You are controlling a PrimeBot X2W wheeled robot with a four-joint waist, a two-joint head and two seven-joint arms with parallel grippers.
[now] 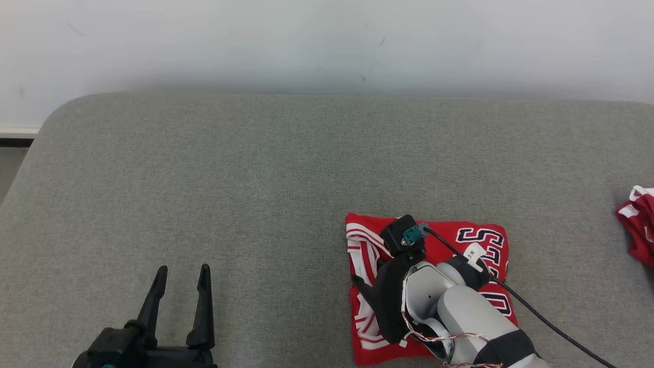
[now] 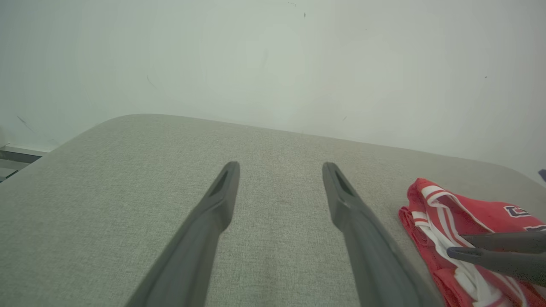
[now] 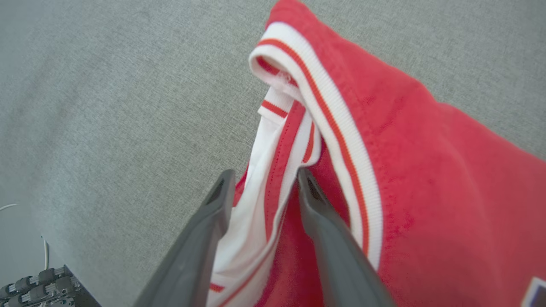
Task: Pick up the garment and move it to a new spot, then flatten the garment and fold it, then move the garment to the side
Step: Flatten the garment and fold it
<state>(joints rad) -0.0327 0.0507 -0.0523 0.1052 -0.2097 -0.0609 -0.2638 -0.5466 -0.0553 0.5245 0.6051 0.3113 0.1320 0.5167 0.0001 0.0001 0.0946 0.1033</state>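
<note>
One folded red jersey (image 1: 449, 229) with white-and-red striped trim and navy lettering lies flat on the grey woven cushioned surface (image 1: 255, 179). Of the two grippers, the right gripper (image 3: 264, 179) sits on the jersey's left edge. Its two dark fingers stand part-way apart, astride the striped trim band, which lies between them. The left gripper (image 1: 184, 271) hovers well to the left of the jersey over bare cushion, its two fingers spread wide and holding nothing. A second crumpled red garment (image 1: 638, 225) lies well to the jersey's right. Beyond the jersey rises a plain white wall (image 1: 327, 41).
</note>
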